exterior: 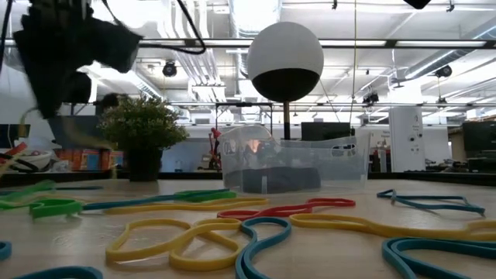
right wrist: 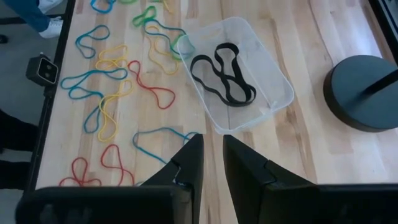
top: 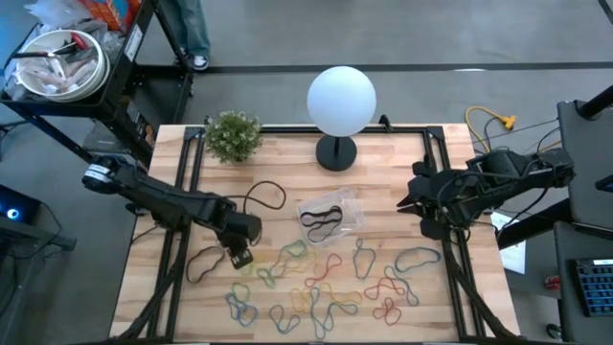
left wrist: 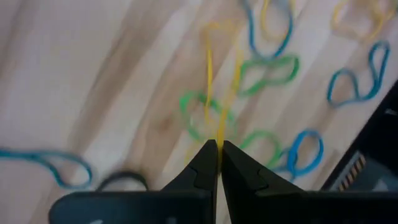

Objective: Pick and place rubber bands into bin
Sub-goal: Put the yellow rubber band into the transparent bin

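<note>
Wooden table (top: 383, 163) strewn with rubber bands (top: 316, 287) — left gripper (left wrist: 218, 151) clenched on a yellow band (left wrist: 209, 68); right gripper (right wrist: 212, 152) released near the bin (right wrist: 273, 102) — black band (right wrist: 222, 71) inside.

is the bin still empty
No, a black band already lies inside the bin, plain in the right wrist view.

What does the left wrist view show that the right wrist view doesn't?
Only the left wrist view shows the left tool pinching a yellow rubber band, hanging loose above the wood. Only the right wrist view shows the bin with a black rubber band inside, the lamp base, and the right tool, fingers apart, holding nothing. Both show the wooden table strewn with coloured bands.
</note>
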Motion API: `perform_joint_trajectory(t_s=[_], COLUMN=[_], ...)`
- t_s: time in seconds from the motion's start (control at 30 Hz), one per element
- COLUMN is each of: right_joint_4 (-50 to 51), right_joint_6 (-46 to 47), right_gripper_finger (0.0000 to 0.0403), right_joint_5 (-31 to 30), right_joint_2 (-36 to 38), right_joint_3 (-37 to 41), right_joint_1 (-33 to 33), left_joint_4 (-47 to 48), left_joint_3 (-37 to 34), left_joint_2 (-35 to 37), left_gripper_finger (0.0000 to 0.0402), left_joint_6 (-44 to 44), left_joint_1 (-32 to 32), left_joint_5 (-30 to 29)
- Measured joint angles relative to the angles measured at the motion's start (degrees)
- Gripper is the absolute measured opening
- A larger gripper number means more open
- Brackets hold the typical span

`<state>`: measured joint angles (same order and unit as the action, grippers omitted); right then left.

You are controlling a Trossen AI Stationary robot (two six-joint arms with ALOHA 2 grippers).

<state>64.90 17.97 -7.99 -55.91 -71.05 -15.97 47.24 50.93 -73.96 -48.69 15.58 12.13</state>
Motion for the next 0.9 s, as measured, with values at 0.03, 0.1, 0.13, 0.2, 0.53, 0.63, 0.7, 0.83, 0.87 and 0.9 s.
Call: perform_joint_trajectory(t_s=[0.03,0.1,0.13,0.2,0.53,0.63,0.7,0.83,0.87,0.9], right_joint_4=[-0.04,-0.15,-0.33,-0.37,-0.48,-0.48,-0.48,-0.50,-0.50,-0.50], right_joint_6=[-0.18,-0.39,-0.40,-0.41,-0.65,-0.91,-1.26,-1.64,-1.68,-1.70], right_gripper_finger=[0.0056,0.0056,0.0056,0.0056,0.0056,0.0057,0.0057,0.0057,0.0057,0.0057], right_joint_5=[0.02,0.02,0.00,0.02,0.00,0.00,0.00,-0.05,-0.11,-0.15], right_joint_2=[-0.10,-0.32,-0.43,-0.48,-0.58,-0.58,-0.56,-0.56,-0.56,-0.56], right_joint_3=[0.00,0.04,0.04,0.04,0.04,0.04,0.04,0.04,0.07,0.07], right_joint_1=[-0.02,-0.02,-0.01,-0.02,-0.02,-0.02,-0.02,-0.02,-0.02,-0.02], left_joint_4=[-2.45,-9.62,-13.25,-20.22,-39.15,-43.33,-46.12,-51.59,-52.57,-53.41], left_joint_3=[-0.02,-0.02,-0.02,-0.02,0.16,0.16,0.16,0.17,0.27,0.25], left_joint_2=[0.28,1.00,1.35,2.18,5.64,5.64,4.96,2.66,2.08,1.34], left_gripper_finger=[0.0000,0.0000,0.0000,0.0000,0.0000,0.0000,0.0000,0.0000,0.0000,0.0000], left_joint_6=[1.04,3.96,5.59,8.75,24.13,28.47,31.04,34.26,34.59,34.76], left_joint_1=[0.02,0.05,0.08,0.12,-0.28,-0.70,-1.23,-2.73,-3.19,-3.53], left_joint_5=[-0.40,-0.75,-0.83,-1.89,-19.25,-25.23,-27.77,-28.91,-28.90,-28.94])
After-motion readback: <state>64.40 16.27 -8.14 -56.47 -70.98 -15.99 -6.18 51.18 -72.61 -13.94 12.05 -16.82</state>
